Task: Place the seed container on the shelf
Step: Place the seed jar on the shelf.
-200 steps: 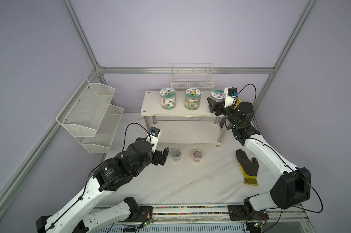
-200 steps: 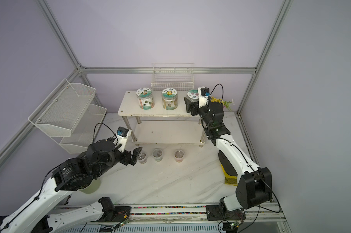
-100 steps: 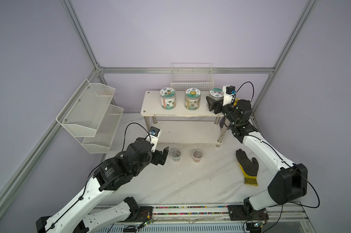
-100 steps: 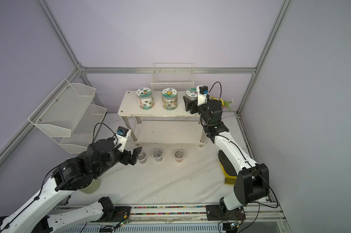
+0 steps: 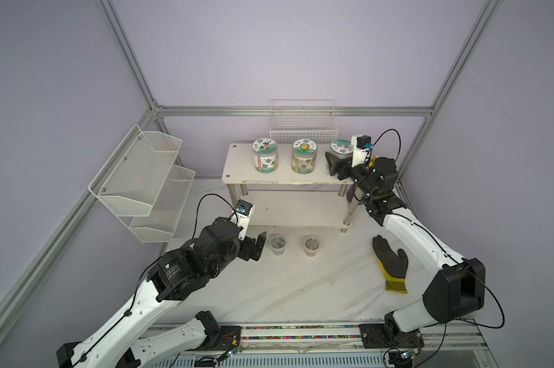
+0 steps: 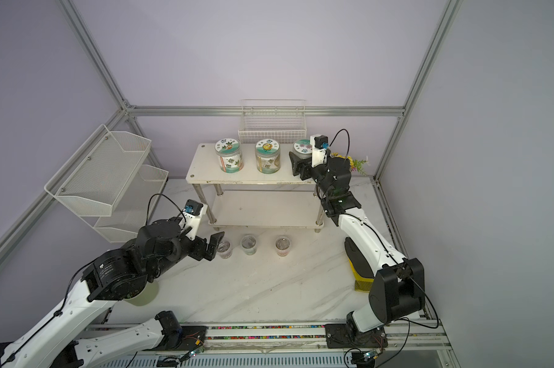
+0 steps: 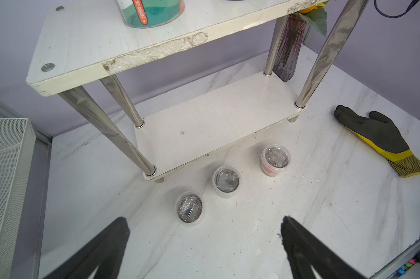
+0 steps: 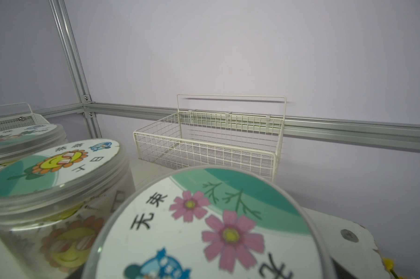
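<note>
On top board of free-standing white two-tier shelf with shiny metal legs, at robot's right-hand end: seed container, a clear round plastic jar with pink-flower lid. Seated base-down on board, third in a row of similar jars, sunflower-lidded clear jar just beside.

Orientation: upright. Long axis vertical, lid facing up, no lean apparent in both top views. Printed lid filling right wrist view; board corner with its screw close alongside, hence little margin at that end.

State of right gripper: black fingers flanking jar wall at board height. Cannot tell whether clamped on wall or clear of it; fingertips outside wrist view.

State of left gripper: spread wide, nothing between fingers, hovering high over white marble tabletop beside three small clear tubs in front of shelf, well apart from jar.

Hazards, as judged:
- Tipping or sliding off board end; cause, retreat before full release or a finger snagging lid rim.
- Knock to sunflower-lidded jar; cause, sideways drift on withdrawal through narrow gap.
- Rocking of shelf; cause, wrist or forearm pressing on board edge.

Advised: full spread of fingers first, then straight pull-back along finger line, no sideways component.
</note>
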{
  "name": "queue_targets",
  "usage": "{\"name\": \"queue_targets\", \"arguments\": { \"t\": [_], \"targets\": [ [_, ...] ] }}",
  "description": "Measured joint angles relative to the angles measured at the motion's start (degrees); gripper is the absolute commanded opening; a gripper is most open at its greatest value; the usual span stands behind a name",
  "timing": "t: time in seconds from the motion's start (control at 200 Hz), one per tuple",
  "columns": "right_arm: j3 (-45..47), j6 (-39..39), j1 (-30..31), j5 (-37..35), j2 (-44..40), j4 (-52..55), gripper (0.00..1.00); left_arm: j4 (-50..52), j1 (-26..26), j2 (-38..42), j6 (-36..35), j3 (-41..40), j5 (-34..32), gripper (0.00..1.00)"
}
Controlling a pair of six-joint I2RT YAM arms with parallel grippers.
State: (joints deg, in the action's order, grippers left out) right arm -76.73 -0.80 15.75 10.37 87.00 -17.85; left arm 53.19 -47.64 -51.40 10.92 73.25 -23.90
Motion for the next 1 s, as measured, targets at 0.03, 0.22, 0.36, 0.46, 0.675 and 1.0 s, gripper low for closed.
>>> {"name": "queue_targets", "arguments": {
  "t": [0.03,0.22,0.36,0.46,0.675,1.0],
  "targets": [
    [0.0,0.0,0.0,0.0,0.0,0.0,0.93,0.0,0.0,0.0,0.0,0.0,0.0,0.99],
    [0.0,0.0,0.0,0.0,0.0,0.0,0.97,0.0,0.0,0.0,0.0,0.0,0.1,1.0],
    [0.0,0.0,0.0,0.0,0.0,0.0,0.97,0.0,0.0,0.0,0.0,0.0,0.2,1.0],
    [0.0,0.0,0.0,0.0,0.0,0.0,0.97,0.0,0.0,0.1,0.0,0.0,0.2,1.0],
    [0.0,0.0,0.0,0.0,-0.4,0.3,0.97,0.0,0.0,0.3,0.0,0.0,0.2,1.0],
    [0.0,0.1,0.0,0.0,-2.1,1.7,0.97,0.0,0.0,0.7,0.0,0.0,0.2,1.0]
  ]
}}
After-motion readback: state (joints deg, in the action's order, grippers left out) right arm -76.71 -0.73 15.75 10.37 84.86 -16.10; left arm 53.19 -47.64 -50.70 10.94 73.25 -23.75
